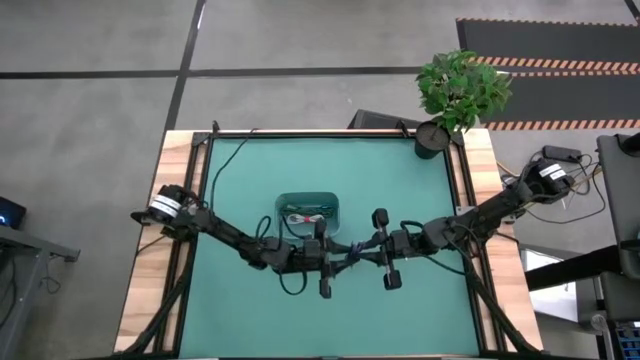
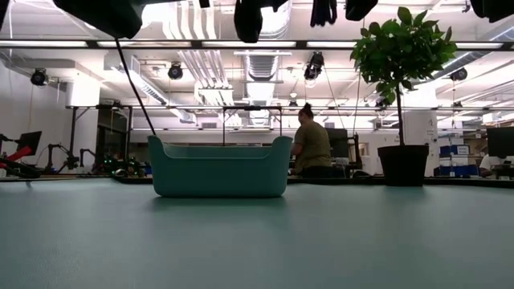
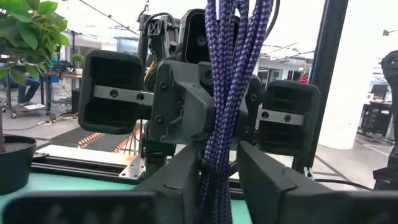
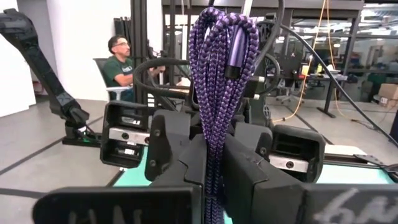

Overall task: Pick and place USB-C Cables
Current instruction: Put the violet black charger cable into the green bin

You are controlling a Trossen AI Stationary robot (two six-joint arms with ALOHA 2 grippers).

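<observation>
- My grippers, left (image 3: 217,171) and right (image 4: 214,168), are dark grey to black
- The cable (image 4: 217,74) clamped between both is braided dark blue and purple, flecked white
- The mat (image 1: 400,310) is teal green, the bin (image 2: 219,167) a matching teal
- The plant (image 2: 401,48) is leafy green in a black pot (image 2: 403,164)

My overhead camera looks straight down on the whole table (image 1: 400,300). My low one sits at mat level, facing the bin (image 2: 219,167) and the room behind. Both wrist cameras face each other closely, sharing one braided cable (image 3: 229,74).
</observation>
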